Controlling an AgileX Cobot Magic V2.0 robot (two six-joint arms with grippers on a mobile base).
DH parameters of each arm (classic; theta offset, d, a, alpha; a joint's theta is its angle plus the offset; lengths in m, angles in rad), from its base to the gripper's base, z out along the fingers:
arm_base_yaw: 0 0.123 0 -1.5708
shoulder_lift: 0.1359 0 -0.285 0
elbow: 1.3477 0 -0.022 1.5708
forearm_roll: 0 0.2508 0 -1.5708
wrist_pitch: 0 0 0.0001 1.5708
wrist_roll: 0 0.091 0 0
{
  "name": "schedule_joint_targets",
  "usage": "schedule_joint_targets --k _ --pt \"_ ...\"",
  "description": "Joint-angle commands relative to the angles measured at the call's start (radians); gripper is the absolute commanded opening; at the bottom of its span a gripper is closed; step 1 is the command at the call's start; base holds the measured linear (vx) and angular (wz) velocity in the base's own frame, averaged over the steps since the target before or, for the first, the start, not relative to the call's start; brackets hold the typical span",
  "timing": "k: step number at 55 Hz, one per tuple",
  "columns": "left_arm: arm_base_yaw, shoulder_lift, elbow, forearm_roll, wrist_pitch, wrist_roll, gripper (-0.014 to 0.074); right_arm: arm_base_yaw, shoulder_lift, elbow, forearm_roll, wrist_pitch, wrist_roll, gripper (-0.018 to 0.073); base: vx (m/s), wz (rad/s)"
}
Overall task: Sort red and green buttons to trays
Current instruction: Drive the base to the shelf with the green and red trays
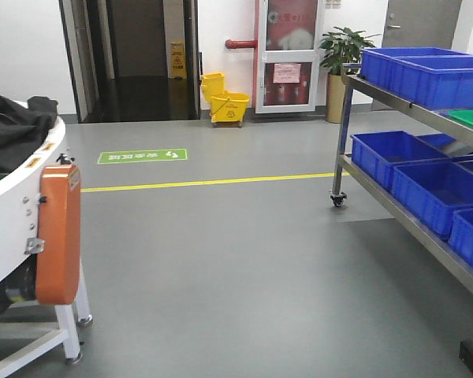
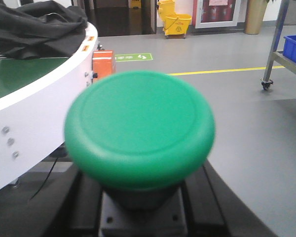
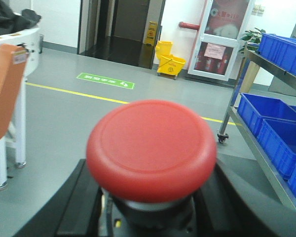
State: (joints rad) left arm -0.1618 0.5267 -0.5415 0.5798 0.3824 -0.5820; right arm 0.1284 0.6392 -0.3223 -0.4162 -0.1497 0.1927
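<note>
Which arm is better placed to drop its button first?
Left, probably: it carries the green button, and a green tray shows on the rack. Right carries the red button; no red tray in view.

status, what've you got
left gripper shut on green button. right gripper shut on red button. both in the air; rack of blue crates at right.

Grey floor lies before the yellow mop bucket, a yellow line crossing it nearer the camera. Left of the bucket, a dark doorway; right of it, a fire cabinet, a potted plant, then a steel rack holding blue crates.
</note>
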Motion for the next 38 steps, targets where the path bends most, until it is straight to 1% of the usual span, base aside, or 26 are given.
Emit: schedule_joint_targets --k 1,38 --pt "-0.005 0.005 -0.033 0.011 -0.073 -0.001 0.0005 0.000 -0.002 -0.032 -0.003 -0.082 -0.005 -0.0009 0.50 -0.08" --pt "-0.005 0.008 -0.034 0.011 -0.074 -0.001 0.0005 0.000 -0.005 -0.032 -0.003 -0.085 -0.005 -0.0009 0.55 -0.06"
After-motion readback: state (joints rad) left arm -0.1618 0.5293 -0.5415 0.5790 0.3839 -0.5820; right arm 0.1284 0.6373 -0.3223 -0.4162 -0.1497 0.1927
